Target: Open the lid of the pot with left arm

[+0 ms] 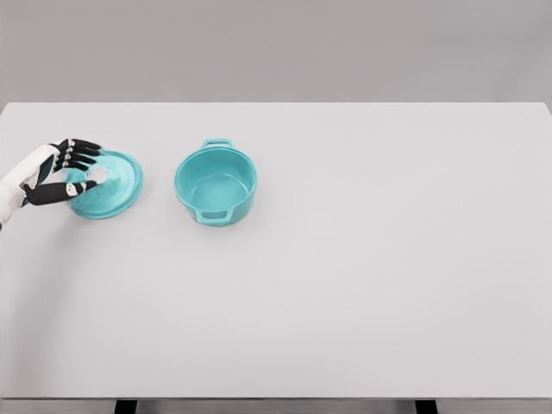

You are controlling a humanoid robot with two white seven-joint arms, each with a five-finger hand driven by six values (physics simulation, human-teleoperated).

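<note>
The teal pot (216, 185) stands uncovered on the white table (362, 259), left of the middle, and its inside looks empty. Its teal lid (116, 191) lies flat on the table just left of the pot, apart from it, knob (97, 175) up. My left hand (91, 169) comes in from the left edge and hovers over the lid's left half. Its black fingers (84, 153) are stretched out above the knob and the thumb (69, 189) below it, without closing on it. The right arm does not show.
The white table runs wide to the right and toward the front edge (276, 398). A grey wall stands behind the table's far edge.
</note>
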